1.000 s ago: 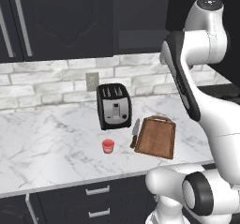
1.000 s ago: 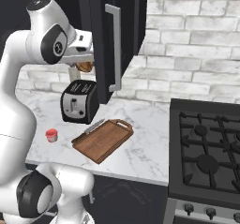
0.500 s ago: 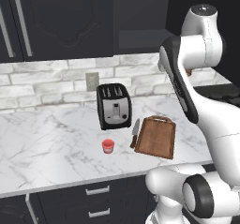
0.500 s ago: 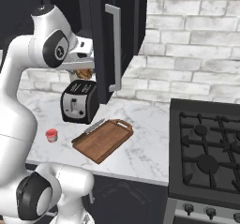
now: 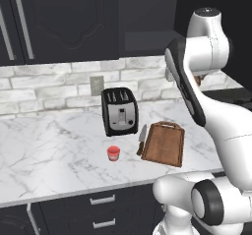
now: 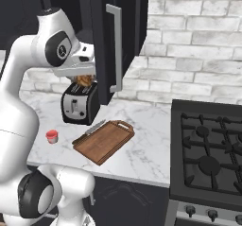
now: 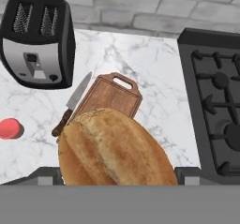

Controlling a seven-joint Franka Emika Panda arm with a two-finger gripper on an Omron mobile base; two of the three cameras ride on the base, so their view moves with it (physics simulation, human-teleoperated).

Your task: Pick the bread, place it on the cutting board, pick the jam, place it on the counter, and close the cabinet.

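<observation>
The end effector pinches the bread, jaws spread wide around the roll. In the hand view the bread takes up the lower middle, with the cutting board straight past it on the counter.

Change over the last second: the arm has come down, lowering the bread, and its upper joints sit further over the counter; nothing on the counter has shifted. In the right base view the bread hangs just above the toaster, high off the counter and short of the board.

Judgement: the pick is done and the carry is underway. Placing needs a move across to the board, then down.

Relative to the cutting board: the knife lies along its toaster-side edge, about touching. The toaster stands just beyond that, toward the brick wall. The jam sits past the knife, near the counter's front edge, so it is already on the counter. The stove lies on the board's other side.

The cabinet door stands open, so closing is left to do.
</observation>
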